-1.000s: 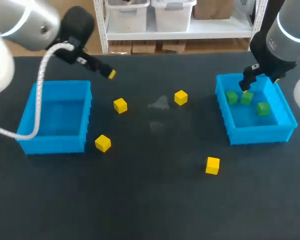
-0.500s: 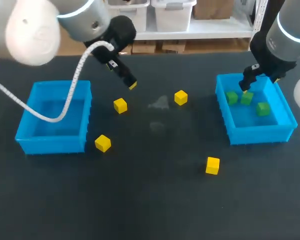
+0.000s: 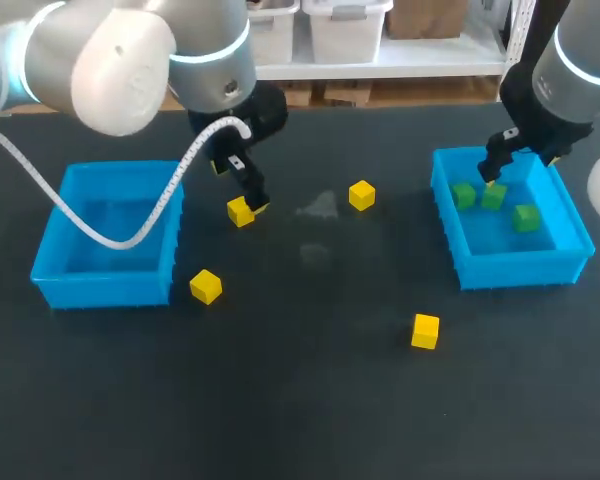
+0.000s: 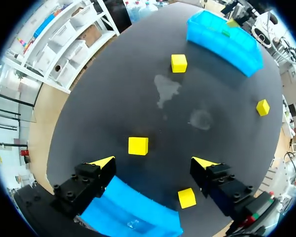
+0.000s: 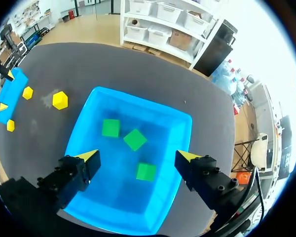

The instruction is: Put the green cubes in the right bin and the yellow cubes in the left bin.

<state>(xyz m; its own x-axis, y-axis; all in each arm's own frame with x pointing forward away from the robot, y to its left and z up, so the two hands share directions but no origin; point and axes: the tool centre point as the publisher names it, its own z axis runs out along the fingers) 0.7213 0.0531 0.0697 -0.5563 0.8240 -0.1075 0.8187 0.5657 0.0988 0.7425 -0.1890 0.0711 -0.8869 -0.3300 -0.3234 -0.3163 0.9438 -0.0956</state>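
Though both wide and empty, left jaws over yellow cube [image 4: 138, 146], right jaws over right bin [image 5: 113, 195].

There were four yellow cubes [image 3: 240, 211] [image 3: 361, 195] [image 3: 206, 286] [image 3: 425, 331], three green cubes [image 3: 464, 195] [image 3: 493, 197] [image 3: 526, 217], two blue bins [image 3: 105, 290] [image 3: 520, 268], two grippers [image 4: 153, 160] [image 5: 138, 155], one dark desk [image 3: 310, 400].

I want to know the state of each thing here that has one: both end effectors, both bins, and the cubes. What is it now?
Left end effector: open, a yellow cube just ahead between its fingers, not gripped.
Right end effector: open, holding nothing, above the right bin.
Left bin: empty.
Right bin: holds three green cubes.
Yellow cubes: all four on the table, outside both bins.
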